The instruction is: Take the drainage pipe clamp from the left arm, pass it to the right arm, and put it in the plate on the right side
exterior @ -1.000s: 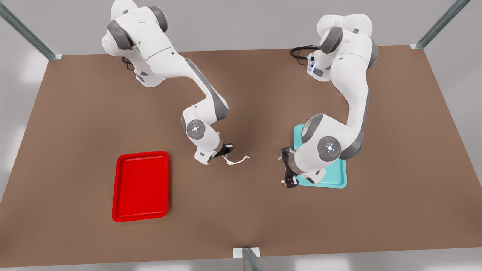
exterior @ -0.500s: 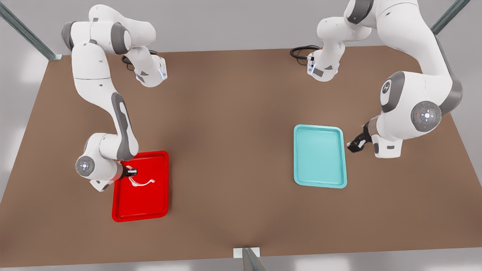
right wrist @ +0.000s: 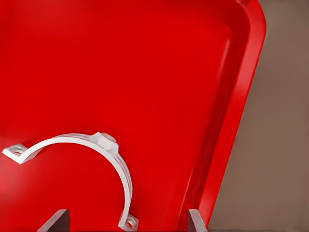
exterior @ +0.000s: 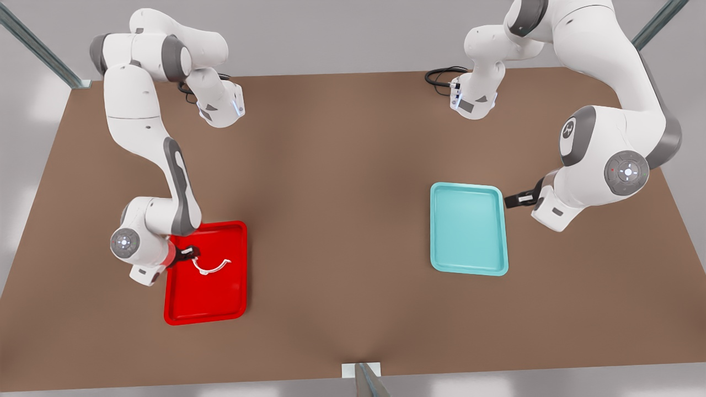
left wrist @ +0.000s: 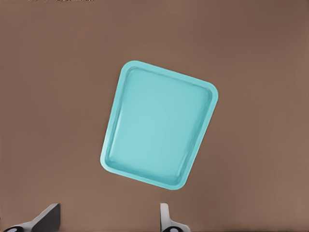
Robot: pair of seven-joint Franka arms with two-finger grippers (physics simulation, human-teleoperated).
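The white C-shaped drainage pipe clamp [exterior: 210, 268] lies inside the red plate [exterior: 185, 311] on the front view's left, in its upper half. My right gripper [exterior: 191, 253] hovers just beside the clamp at the plate's upper left part, open. In the right wrist view the clamp [right wrist: 104, 145] rests on the red floor, one tabbed end between the spread fingertips [right wrist: 57, 220] without being pinched. My left gripper [exterior: 513, 200] waits open on the front view's right, beside the teal tray's upper right corner, holding nothing.
A teal tray [exterior: 469, 269] sits on the brown table at the front view's right; the left wrist view shows this tray [left wrist: 203, 94] below the open fingers. A black cable [exterior: 438, 74] loops at the back edge. Both arm bases stand at the far side.
The right arm carried the clamp from the table's middle over to the red plate, then opened; the clamp now lies loose in it. The left arm drew back past the teal tray.
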